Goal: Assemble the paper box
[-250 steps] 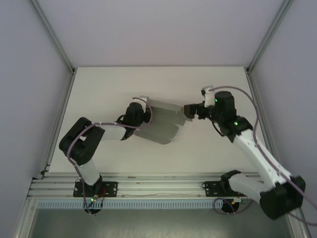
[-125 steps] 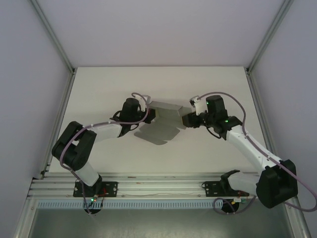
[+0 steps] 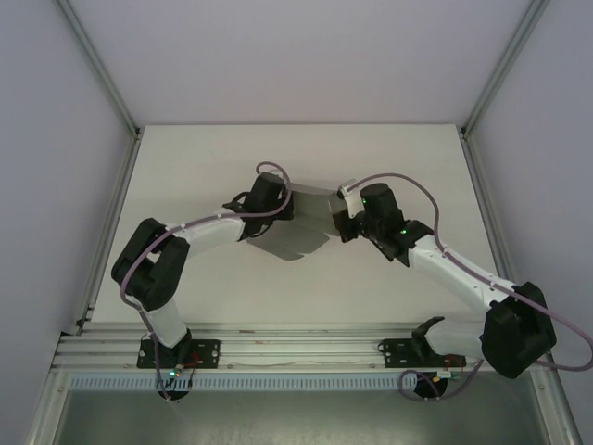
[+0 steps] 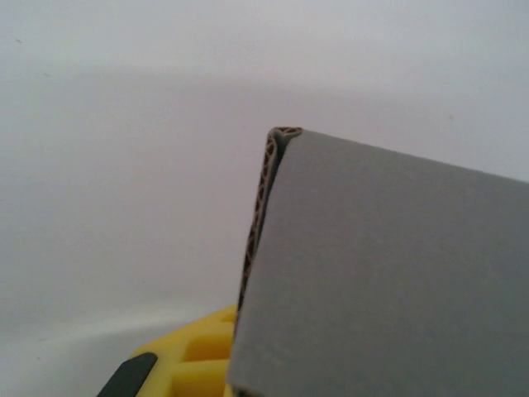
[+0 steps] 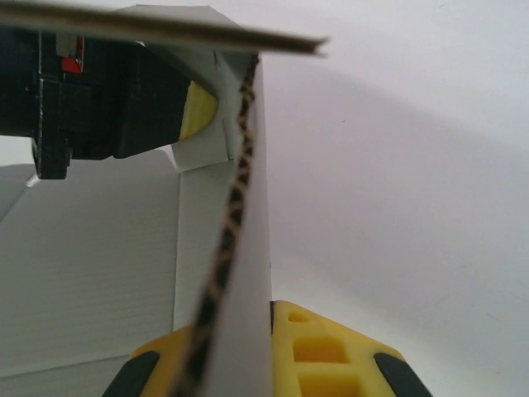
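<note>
1. White table (image 3: 204, 158) inside white walls with an aluminium frame; both arms reach in toward the middle.
2. Paper box (image 3: 301, 227): grey card, partly folded, at table centre between the two grippers.
3. Its long axis runs roughly left-right from one gripper to the other. A lower flap points toward the near edge, slightly left.
4. Left gripper (image 3: 281, 206) is pressed together on the box's left end. The left wrist view has a grey panel (image 4: 388, 273) with a corrugated edge, right against the yellow finger (image 4: 198, 356).
5. Right gripper (image 3: 344, 222) is pinching the box's right edge. The right wrist view has the card edge (image 5: 240, 207) running down between its yellow fingers (image 5: 322, 347).
6. Versus a second ago: the right jaws were spread just beside the card and are now clamped on it.
7. The grippers are closer together than before, and the right one has shifted left.
8. The card spans less width than before and looks more folded.
</note>
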Controlling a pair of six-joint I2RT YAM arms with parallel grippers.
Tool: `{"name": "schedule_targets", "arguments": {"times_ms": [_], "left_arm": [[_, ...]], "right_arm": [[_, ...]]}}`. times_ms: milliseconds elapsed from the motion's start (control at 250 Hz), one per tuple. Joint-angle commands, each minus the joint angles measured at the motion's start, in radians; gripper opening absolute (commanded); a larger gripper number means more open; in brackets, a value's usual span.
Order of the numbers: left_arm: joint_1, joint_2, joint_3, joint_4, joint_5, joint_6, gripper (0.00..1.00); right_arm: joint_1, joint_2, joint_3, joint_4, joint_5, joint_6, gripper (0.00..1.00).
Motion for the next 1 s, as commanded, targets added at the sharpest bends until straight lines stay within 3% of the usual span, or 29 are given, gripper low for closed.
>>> {"name": "schedule_targets", "arguments": {"times_ms": [0,96,180,216,260,396,576,744,995], "left_arm": [[0.040,0.054,0.041,-0.213,-0.368,-0.096,0.00],[0.039,0.052,0.050,-0.200,-0.335,-0.077,0.00],[0.028,0.009,-0.013,-0.039,-0.207,0.054,0.00],[0.023,-0.017,-0.047,0.036,-0.157,0.099,0.00],[0.014,-0.049,-0.087,0.112,-0.129,0.136,0.00],[-0.002,-0.115,-0.150,0.178,-0.146,0.204,0.00],[-0.010,-0.155,-0.213,0.197,-0.200,0.202,0.00],[-0.028,-0.188,-0.259,0.237,-0.242,0.222,0.00],[-0.041,-0.207,-0.268,0.225,-0.281,0.211,0.00]], "right_arm": [[0.011,-0.045,-0.016,0.070,0.038,-0.021,0.00],[0.011,-0.040,-0.022,0.087,0.050,-0.022,0.00],[0.012,-0.023,-0.022,0.107,0.080,-0.016,0.00],[0.011,-0.014,-0.021,0.118,0.101,-0.013,0.05],[0.011,-0.008,-0.024,0.136,0.138,-0.003,0.17],[0.008,-0.025,-0.033,0.160,0.275,0.039,0.69],[0.006,-0.113,-0.068,0.157,0.317,0.072,1.00],[-0.040,-0.159,-0.035,0.128,0.384,0.157,1.00],[-0.065,-0.089,0.024,0.058,0.176,0.137,1.00]]}}
